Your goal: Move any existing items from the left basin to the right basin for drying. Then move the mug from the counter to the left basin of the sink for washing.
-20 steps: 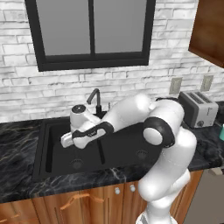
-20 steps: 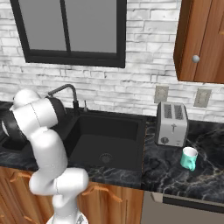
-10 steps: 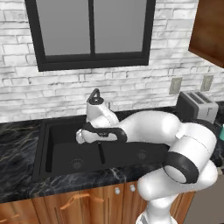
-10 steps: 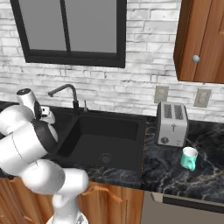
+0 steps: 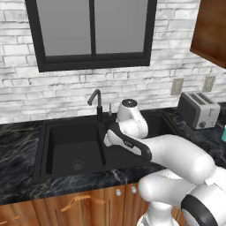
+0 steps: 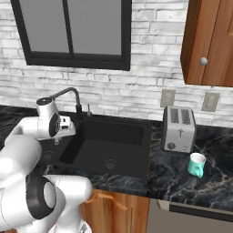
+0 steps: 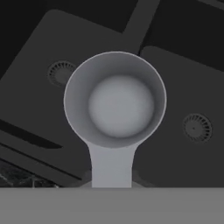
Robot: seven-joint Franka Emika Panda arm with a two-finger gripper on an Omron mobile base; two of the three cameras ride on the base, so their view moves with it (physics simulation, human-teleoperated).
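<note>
In the hand view a silver-grey utensil (image 7: 115, 103) with a round bowl-shaped head hangs close to the camera. Its short handle runs down into my gripper (image 7: 113, 183), which is shut on it. Below it lies the matte black sink, with one round drain (image 7: 61, 72) on one side of the divider and another drain (image 7: 197, 127) on the other. From the left base view my gripper (image 5: 107, 139) is over the divider between the left basin (image 5: 75, 150) and the right basin (image 5: 156, 126). The teal mug (image 6: 197, 164) stands on the black marble counter (image 6: 182, 182), right of the sink.
A black angular faucet (image 5: 96, 102) rises behind the sink, close to my forearm. A silver toaster (image 6: 179, 129) stands on the counter just behind the mug. Wooden wall cabinets (image 6: 211, 41) hang at the upper right.
My hand has swung to the right, from over the left basin to the divider, carrying the utensil. The mug and toaster have not moved.
</note>
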